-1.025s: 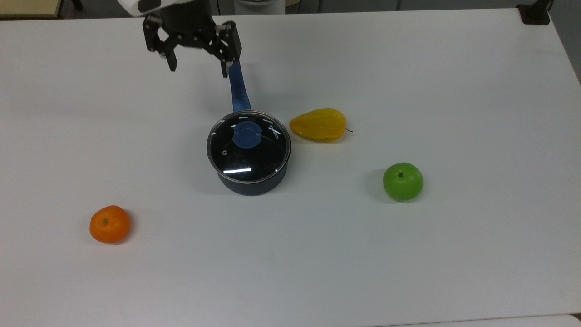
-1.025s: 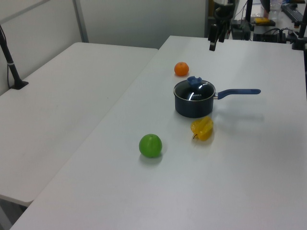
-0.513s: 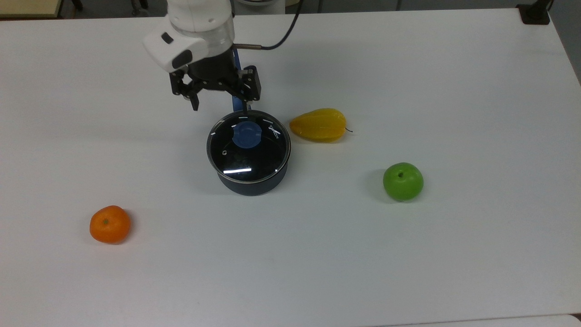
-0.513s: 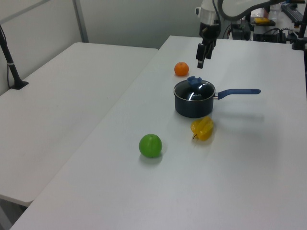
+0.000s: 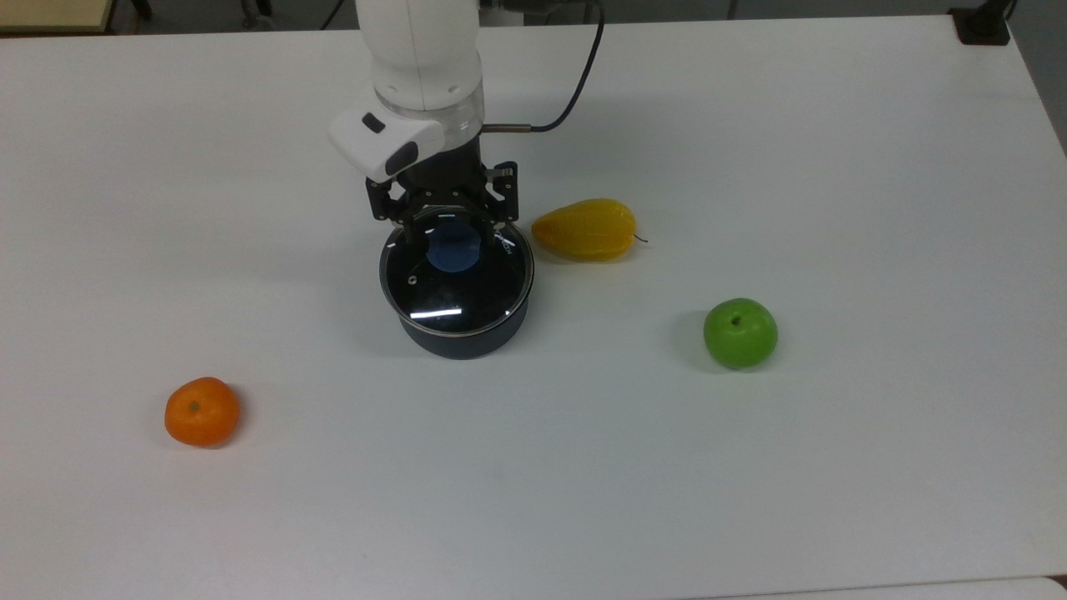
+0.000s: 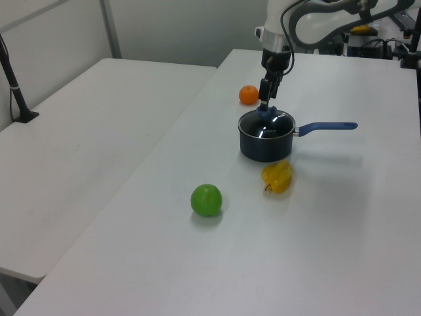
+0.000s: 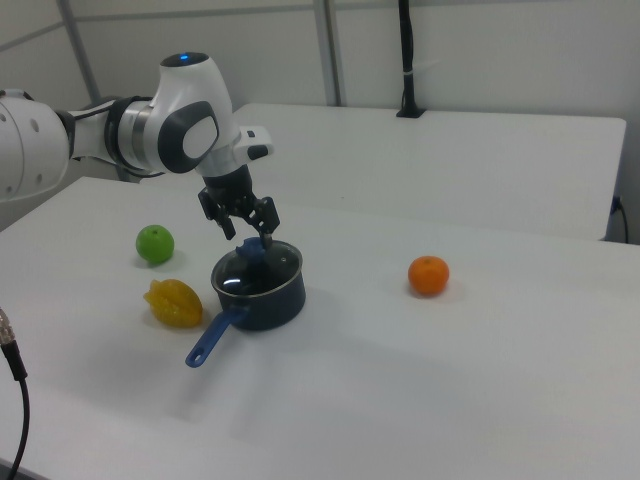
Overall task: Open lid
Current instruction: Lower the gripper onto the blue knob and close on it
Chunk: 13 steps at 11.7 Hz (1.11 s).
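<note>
The clear glass lid (image 5: 456, 293) with its metal rim sits shut on the dark saucepan (image 5: 463, 339) at mid-table. Its blue knob (image 5: 454, 248) lies between the fingers of my gripper (image 5: 451, 236), which stands open, one finger on each side of the knob. In the left view the gripper (image 6: 265, 105) hangs just above the lid (image 6: 268, 128), and the pan's blue handle (image 6: 327, 126) points to the left view's right. In the right view the gripper (image 7: 252, 237) straddles the knob (image 7: 252, 250); the lid (image 7: 260, 270) lies flat.
A yellow starfruit (image 5: 585, 228) lies close to the pan on the top view's right. A green apple (image 5: 740, 332) sits further right, and an orange (image 5: 202, 411) at the lower left. A black cable (image 5: 575, 92) trails from the arm.
The gripper came from the table's far edge toward the pan and dropped lower, so its open fingers now flank the blue knob. Lid, pan and fruit have stayed put.
</note>
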Each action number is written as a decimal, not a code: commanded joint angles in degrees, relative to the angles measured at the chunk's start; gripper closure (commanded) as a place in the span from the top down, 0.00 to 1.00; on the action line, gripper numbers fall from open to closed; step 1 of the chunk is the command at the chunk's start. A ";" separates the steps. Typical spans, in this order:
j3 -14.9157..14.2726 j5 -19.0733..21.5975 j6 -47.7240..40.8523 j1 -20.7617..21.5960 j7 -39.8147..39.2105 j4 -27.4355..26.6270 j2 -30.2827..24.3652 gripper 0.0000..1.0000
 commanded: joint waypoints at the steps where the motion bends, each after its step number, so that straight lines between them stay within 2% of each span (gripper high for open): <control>1: -0.41 -0.37 1.90 0.52 -0.97 0.48 1.10 0.86; 3: -0.41 -0.72 1.99 0.52 -0.97 0.48 1.36 0.86; 6: -0.41 -1.07 1.99 0.52 -1.06 0.48 2.15 0.72; 8: -0.41 -1.07 1.99 0.52 -1.06 0.48 2.24 0.71; 11: -0.41 -0.90 1.82 0.61 -1.06 0.83 1.80 0.46; 13: -0.41 -0.81 1.47 0.43 -1.06 0.83 1.01 0.44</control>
